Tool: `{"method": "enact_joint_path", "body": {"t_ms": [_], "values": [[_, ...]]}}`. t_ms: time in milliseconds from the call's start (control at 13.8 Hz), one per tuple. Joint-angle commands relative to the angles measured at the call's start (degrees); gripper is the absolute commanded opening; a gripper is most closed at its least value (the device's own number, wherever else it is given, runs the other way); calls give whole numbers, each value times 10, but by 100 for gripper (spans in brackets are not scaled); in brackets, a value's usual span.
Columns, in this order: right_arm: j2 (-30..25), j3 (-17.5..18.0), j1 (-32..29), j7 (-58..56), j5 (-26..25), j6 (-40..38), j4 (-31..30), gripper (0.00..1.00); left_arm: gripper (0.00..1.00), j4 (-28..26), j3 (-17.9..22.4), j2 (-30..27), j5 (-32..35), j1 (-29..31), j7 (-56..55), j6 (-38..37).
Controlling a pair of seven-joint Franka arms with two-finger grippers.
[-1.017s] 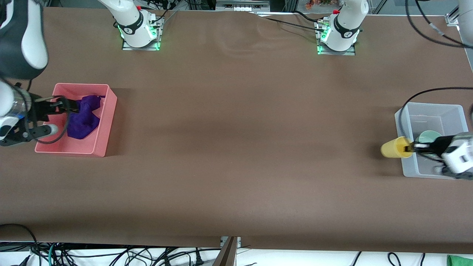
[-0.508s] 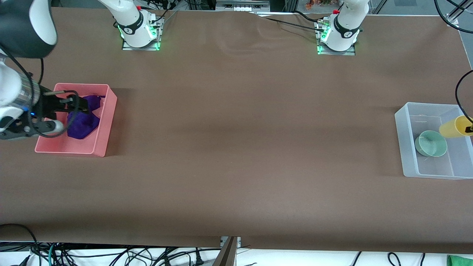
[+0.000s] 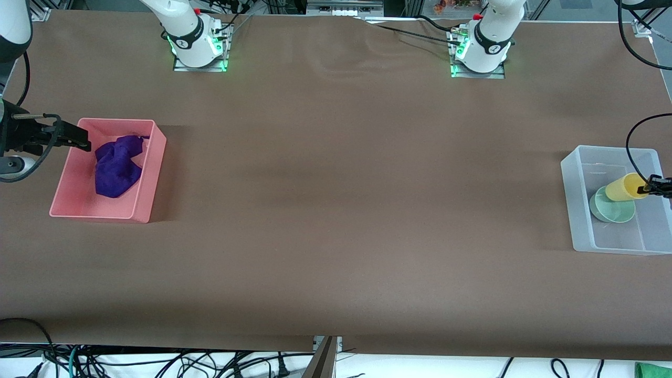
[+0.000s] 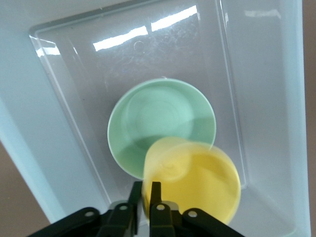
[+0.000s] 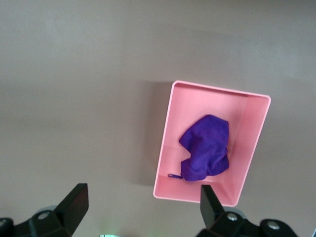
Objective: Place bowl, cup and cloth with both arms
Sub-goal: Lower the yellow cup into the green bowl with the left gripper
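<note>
Here, at the right arm's end of the brown surface [image 3: 336, 210], the right gripper [image 3: 73, 140] is seen in the air, high above the level of a pink bin [image 3: 152, 157]. Its fingers [image 5: 75, 202] are spread wide apart and nothing is held between them. The pink bin is set close to that end edge of the surface, roughly midway between the edge nearest the front camera and the edge where the bases stand. Inside it the cloth [image 3: 116, 165] is found, crumpled into a heap of deep purple on the bin's floor, toward the wall that faces the surface's middle. From the right wrist view the same bin [image 5: 168, 148] and cloth [image 5: 205, 148] are seen from above, well below the gripper [image 5: 140, 205].

The broad middle of the surface is shown in plain brown.

At the left arm's end a clear plastic bin [image 3: 575, 210] is set near the end edge. The bowl [image 3: 609, 209], pale mint green, is seen resting on its floor. Over the bowl the cup [image 3: 625, 187] is held tilted in the air by the left gripper [image 3: 651, 185], whose fingers [image 4: 157, 207] are closed on the cup's rim. In the left wrist view the cup [image 4: 197, 182] is shown above the bowl [image 4: 158, 128], partly overlapping it, with the clear bin [image 4: 69, 128] around both.
</note>
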Motion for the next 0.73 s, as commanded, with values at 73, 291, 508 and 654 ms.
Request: {"method": "enact_joint_path", "body": {"t_ms": [73, 291, 508, 654], "values": [[-18, 3, -7, -18, -2, -15, -16, 100, 100, -1, -13, -24, 14, -9, 11, -8], [-10, -3, -7, -24, -2, -14, -12, 100, 100, 4, -28, -79, 9, -31, -4, -40], [-9, -4, -7, -25, -1, -14, -10, 100, 100, 5, -30, -132, 15, -95, -113, -86], [-5, -4, -7, -24, 0, -9, -9, 100, 100, 5, -31, -165, 14, -138, -185, -133]]}}
